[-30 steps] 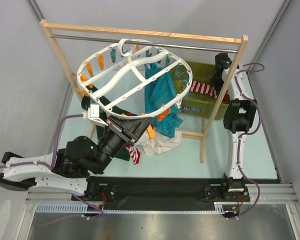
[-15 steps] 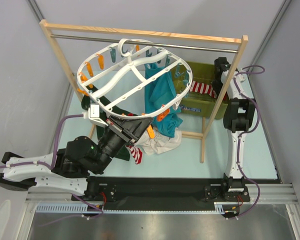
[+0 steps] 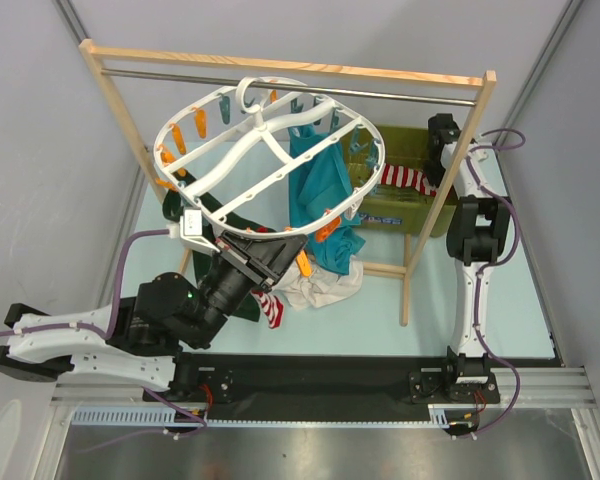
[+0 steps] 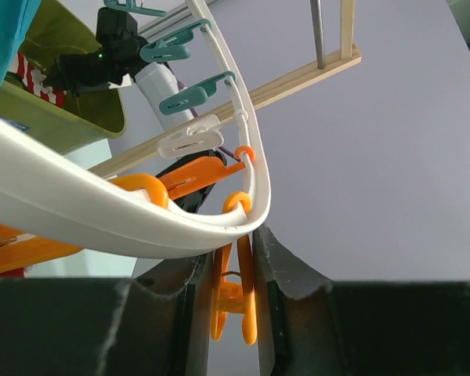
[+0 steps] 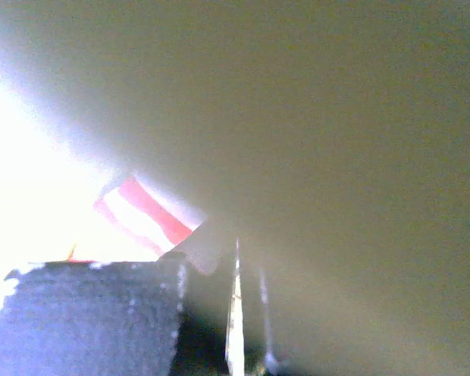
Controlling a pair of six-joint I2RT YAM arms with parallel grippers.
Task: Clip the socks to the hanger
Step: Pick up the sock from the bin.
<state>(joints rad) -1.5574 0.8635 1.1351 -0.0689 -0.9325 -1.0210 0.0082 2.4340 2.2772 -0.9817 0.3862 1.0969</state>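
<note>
The hanger (image 3: 270, 150), a round white frame with orange and teal clips, hangs tilted from the wooden rack. My left gripper (image 3: 298, 262) is shut on an orange clip (image 4: 235, 294) under the hanger's near rim (image 4: 102, 219). My right gripper (image 3: 435, 150) reaches into the green bin (image 3: 395, 215) at the back right. There it is shut (image 5: 235, 313), with a pale fold of a red-and-white striped sock (image 5: 145, 215) at its fingertips. That sock (image 3: 405, 178) lies in the bin. A second striped sock (image 3: 268, 308) lies on the table under my left arm.
A teal garment (image 3: 320, 190) hangs from the hanger's far side. White cloth (image 3: 320, 285) and a dark green garment (image 3: 230, 215) lie below it. The rack's wooden posts (image 3: 450, 180) and rod stand around the hanger. More teal clips (image 4: 192, 92) line the rim.
My right gripper has gone from open to shut inside the bin, and its arm has dipped slightly. My left arm holds the orange clip as before, shifted only slightly.
</note>
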